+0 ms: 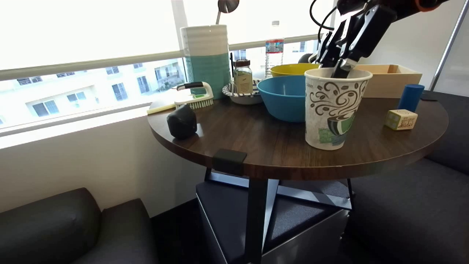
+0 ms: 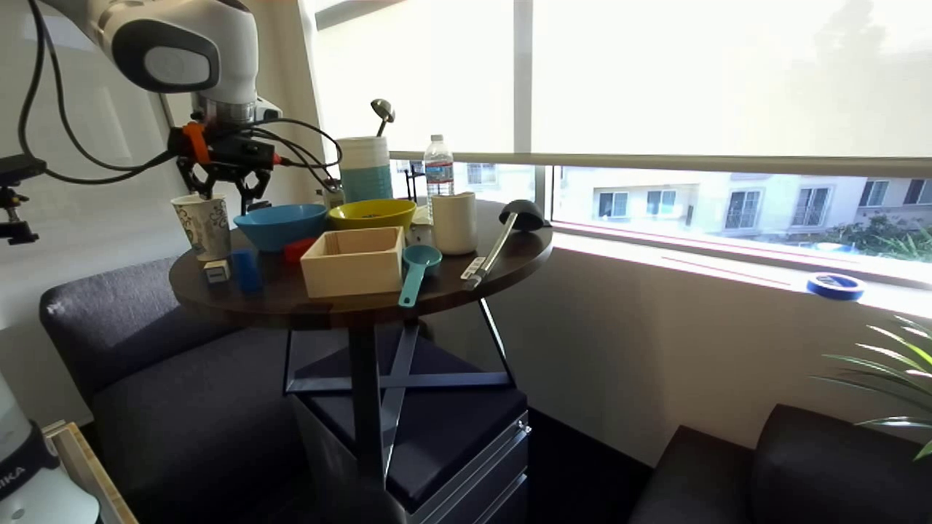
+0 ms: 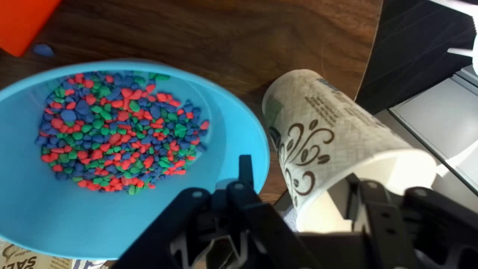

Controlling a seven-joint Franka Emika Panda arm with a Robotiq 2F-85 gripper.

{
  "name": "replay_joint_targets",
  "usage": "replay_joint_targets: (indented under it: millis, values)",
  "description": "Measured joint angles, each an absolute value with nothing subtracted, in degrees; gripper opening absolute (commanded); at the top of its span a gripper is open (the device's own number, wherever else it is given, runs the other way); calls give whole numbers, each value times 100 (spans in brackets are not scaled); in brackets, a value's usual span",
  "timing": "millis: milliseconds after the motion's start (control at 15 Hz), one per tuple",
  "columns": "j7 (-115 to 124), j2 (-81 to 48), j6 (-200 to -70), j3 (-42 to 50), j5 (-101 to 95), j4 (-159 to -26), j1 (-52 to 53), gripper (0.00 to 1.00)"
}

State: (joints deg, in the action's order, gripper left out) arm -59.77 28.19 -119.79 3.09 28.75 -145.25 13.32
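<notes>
A paper cup (image 1: pixel 326 110) with a brown swirl print stands upright near the table's edge. My gripper (image 3: pixel 297 183) points down at it with its jaws apart. In the wrist view one finger (image 3: pixel 349 194) reaches inside the cup's mouth, while the other finger (image 3: pixel 245 168) is outside, over the rim side of a blue bowl (image 3: pixel 239 130). The cup's near wall lies between them, with a gap showing on both sides. Red, green and blue pebbles (image 3: pixel 123 130) cover the bowl's bottom. Both exterior views show the cup beside the bowl; the cup's inner bottom is hidden.
Behind the blue bowl is a yellow bowl (image 2: pixel 371 215). A wooden box (image 2: pixel 357 266), teal scoop (image 2: pixel 415 276), blue cylinder (image 2: pixel 246 271) and small block (image 2: pixel 216 271) share the table with a ladle (image 2: pixel 502 240), a water bottle (image 2: pixel 438 171) and a brush (image 1: pixel 194 96).
</notes>
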Motion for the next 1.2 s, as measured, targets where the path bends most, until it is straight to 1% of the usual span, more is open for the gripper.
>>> replay_joint_targets:
  millis: [200, 267, 733, 1200]
  values:
    - [-6054, 2794, -11979, 375, 2915, -14522, 1332, 2]
    - [-6080, 2794, -11979, 399, 2923, -14520, 1332, 0]
    - [-6262, 2828, -11944, 452, 3134, -14427, 1332, 1]
    - [-6301, 3170, -11615, 459, 3151, -14065, 1329, 1]
